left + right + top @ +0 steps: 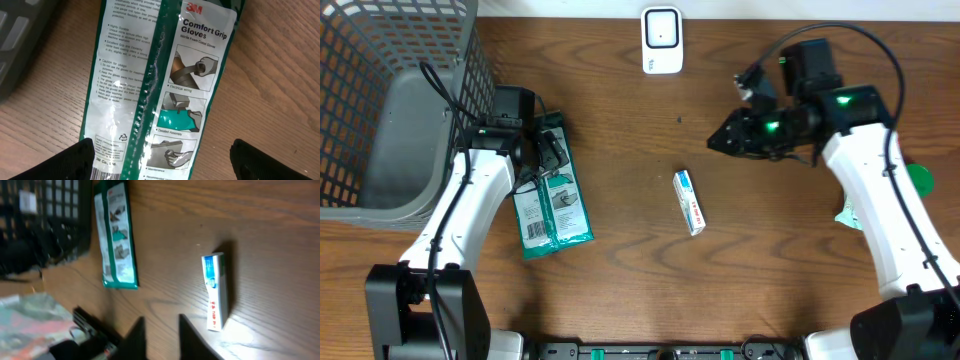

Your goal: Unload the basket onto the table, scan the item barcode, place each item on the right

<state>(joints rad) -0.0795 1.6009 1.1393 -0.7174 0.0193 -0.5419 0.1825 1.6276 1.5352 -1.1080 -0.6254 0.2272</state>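
A green and white packet of 3M Comfort Grip gloves [553, 205] lies flat on the wooden table, with a barcode [533, 232] at its near left corner. My left gripper [546, 156] hovers over the packet, jaws wide open. In the left wrist view the gripper [172, 162] straddles the packet [165, 85] with nothing between its fingers [75, 161]. A small white and blue box [689, 201] lies mid-table. My right gripper [722, 140] hangs above the table up and right of the box. Its jaws [162, 340] stand a narrow gap apart over bare wood.
A white scanner-like device [661, 40] stands at the back edge. A grey wire basket [390, 110] fills the far left corner, just behind the left arm. A green round object [919, 180] and a pale packet [848, 214] lie beside the right arm.
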